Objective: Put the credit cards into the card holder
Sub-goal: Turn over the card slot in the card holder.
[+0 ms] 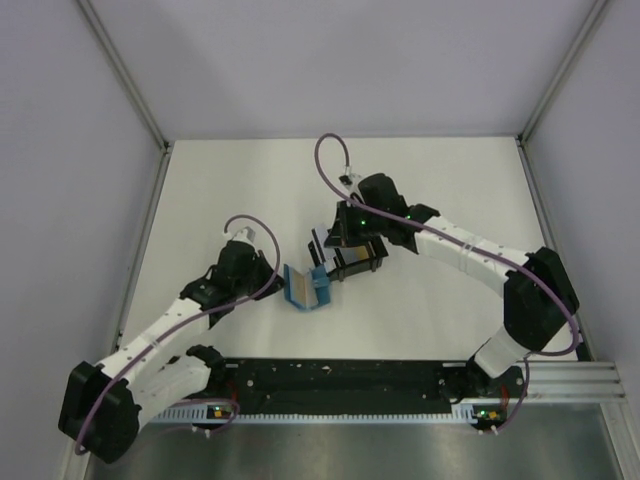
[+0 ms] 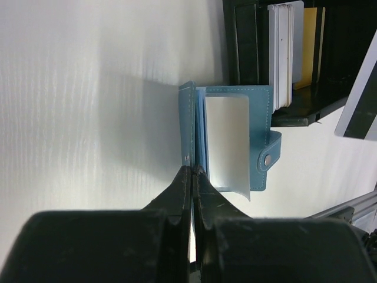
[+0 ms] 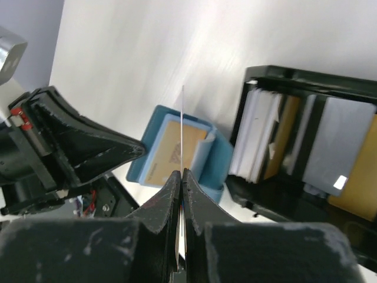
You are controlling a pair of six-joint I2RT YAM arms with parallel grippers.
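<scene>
The teal card holder lies open on the white table, left of the black tray. My left gripper is shut on the edge of its cover, holding it up; a clear sleeve shows inside. An orange-yellow card sits in the card holder. My right gripper is shut on a thin credit card, seen edge-on, high above the tray's left end. In the top view this gripper hangs over the left part of the tray. More credit cards stand in the tray.
The black open-topped tray stands right of the holder, with white, grey and orange cards upright in its slots. My left gripper's fingers lie close beside the holder. Grey walls ring the table, and a black rail runs along the near edge.
</scene>
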